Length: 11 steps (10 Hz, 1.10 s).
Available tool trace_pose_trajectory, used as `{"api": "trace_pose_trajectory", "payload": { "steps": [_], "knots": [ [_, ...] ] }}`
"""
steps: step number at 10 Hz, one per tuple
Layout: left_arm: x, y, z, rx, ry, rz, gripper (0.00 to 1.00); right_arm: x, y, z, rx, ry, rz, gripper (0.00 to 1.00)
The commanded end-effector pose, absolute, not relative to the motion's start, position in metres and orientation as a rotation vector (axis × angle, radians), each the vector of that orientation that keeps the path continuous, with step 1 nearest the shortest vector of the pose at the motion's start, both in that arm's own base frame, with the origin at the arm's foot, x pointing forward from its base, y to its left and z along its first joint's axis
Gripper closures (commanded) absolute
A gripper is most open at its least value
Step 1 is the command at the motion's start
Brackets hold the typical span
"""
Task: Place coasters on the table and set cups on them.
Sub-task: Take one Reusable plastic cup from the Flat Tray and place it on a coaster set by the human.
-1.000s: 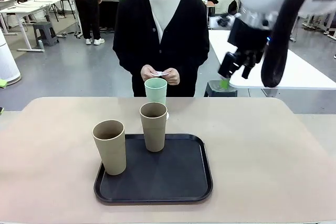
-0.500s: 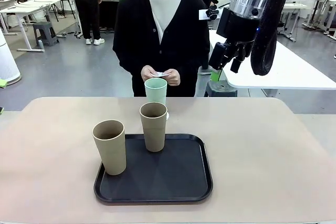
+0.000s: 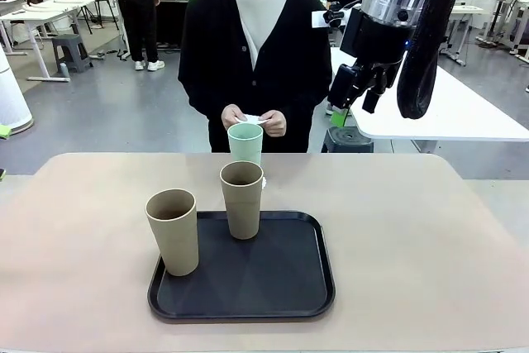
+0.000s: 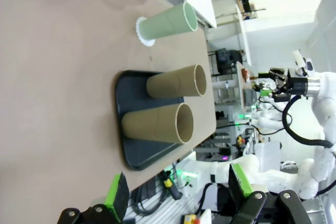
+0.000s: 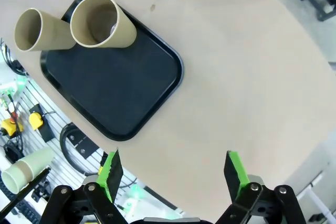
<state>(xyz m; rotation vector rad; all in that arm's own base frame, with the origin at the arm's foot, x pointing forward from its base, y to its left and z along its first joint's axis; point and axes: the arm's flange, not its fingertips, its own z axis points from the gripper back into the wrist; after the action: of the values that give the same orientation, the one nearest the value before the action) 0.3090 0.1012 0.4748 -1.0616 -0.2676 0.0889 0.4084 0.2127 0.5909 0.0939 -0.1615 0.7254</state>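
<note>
Here the mint cup (image 3: 245, 145) stands on a coaster (image 4: 142, 31)

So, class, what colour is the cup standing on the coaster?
The cup is mint green, clearest in the left wrist view.

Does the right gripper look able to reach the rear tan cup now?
Probably yes: the right gripper is open and raised high, and the rear tan cup has bare tray on its right; nothing stands between.

Fixed front, two raised wrist views.
Looking across the surface (image 3: 430, 229) from the front, down on it from the right wrist, slantwise from the left; sharing the black tray (image 3: 281, 279).
</note>
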Motion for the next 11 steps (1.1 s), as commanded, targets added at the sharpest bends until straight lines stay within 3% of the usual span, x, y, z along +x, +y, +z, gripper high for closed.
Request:
{"api": "trace_pose_trajectory", "payload": {
  "steps": [1, 3, 5, 7, 11],
  "knots": [
    [0.308, 0.101, 0.475, -1.070, -0.271, 0.086, 0.00, 0.405, 0.212, 0.587, 0.084, -0.158, 0.704, 0.00],
    [0.308, 0.101, 0.475, -1.070, -0.271, 0.086, 0.00, 0.408, 0.213, 0.591, 0.094, -0.161, 0.725, 0.00],
    [0.308, 0.101, 0.475, -1.070, -0.271, 0.086, 0.00, 0.407, 0.101, 0.588, 0.469, -0.172, 0.466, 0.00],
    [0.308, 0.101, 0.475, -1.070, -0.271, 0.086, 0.00, 0.398, 0.001, 0.550, 0.682, -0.160, 0.324, 0.00],
    [0.308, 0.101, 0.475, -1.070, -0.271, 0.086, 0.00, 0.400, -0.124, 0.472, 1.034, -0.273, 0.290, 0.00]
  ]
}}
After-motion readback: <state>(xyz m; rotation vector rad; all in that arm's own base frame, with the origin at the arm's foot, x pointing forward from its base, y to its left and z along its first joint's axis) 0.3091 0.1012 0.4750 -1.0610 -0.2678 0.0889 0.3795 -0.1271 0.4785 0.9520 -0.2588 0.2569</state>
